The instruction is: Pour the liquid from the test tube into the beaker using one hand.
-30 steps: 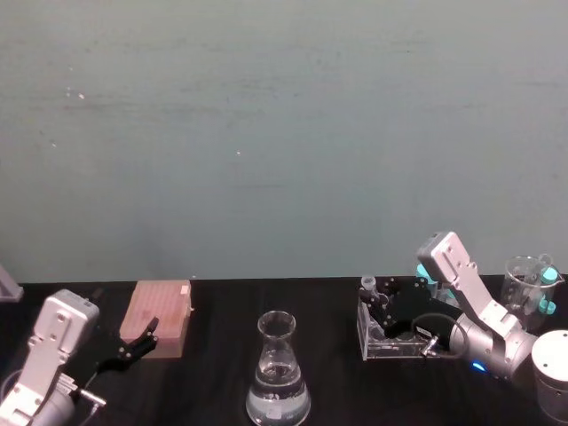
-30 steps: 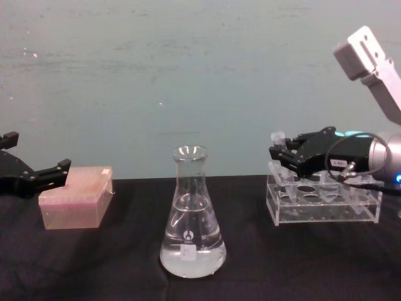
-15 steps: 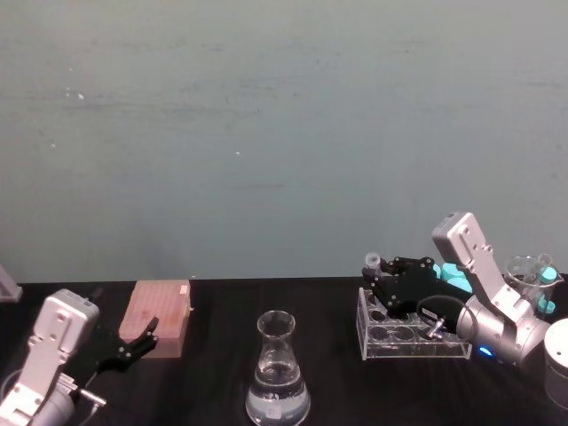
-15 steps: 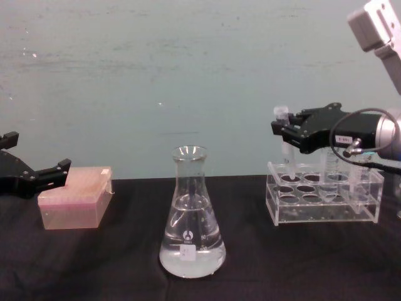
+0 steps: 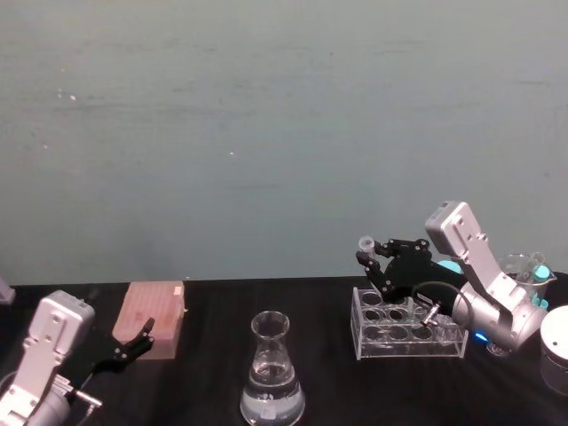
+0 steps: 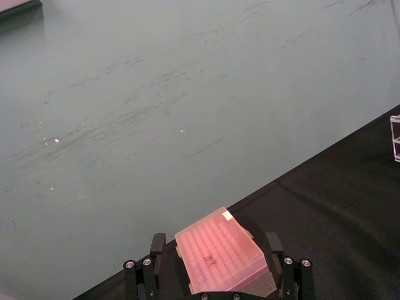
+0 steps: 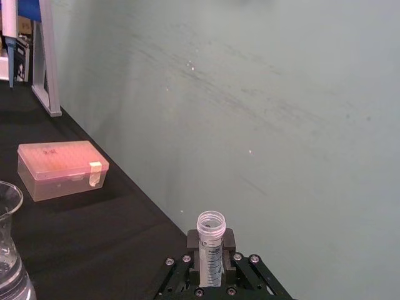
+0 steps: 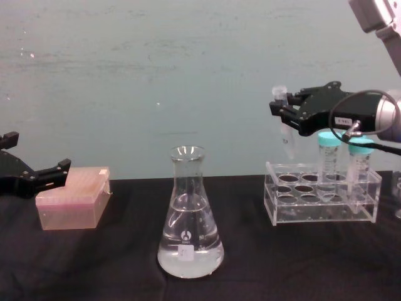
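Tabletop (image 8: 282,263), right tool (image 8: 281,111) holding test tube (image 7: 210,226) (aloft)

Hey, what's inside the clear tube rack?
Three teal-capped tubes stand toward the rack's right end; its other visible holes look empty. The test tube hangs above it, held in the right pincer. Whether the capped tubes hold liquid can't be told.
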You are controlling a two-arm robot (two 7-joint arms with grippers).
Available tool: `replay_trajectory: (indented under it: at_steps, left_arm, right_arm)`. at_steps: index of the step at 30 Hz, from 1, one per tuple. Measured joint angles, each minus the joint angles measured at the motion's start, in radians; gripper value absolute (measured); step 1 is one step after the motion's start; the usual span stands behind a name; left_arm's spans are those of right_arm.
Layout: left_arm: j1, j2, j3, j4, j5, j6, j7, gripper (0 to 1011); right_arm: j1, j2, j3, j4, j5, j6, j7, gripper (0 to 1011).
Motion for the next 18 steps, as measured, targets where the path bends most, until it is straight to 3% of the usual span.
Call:
replay_trajectory:
  at_steps: [18]
  left_arm:
    - [0.0,0.0,0.0,0.0,0.0,0.0,0.0,1000]
  right_arm:
    - [0.001,0.006,-0.045,-0.073,-0.08,-0.047,-0.019,198]
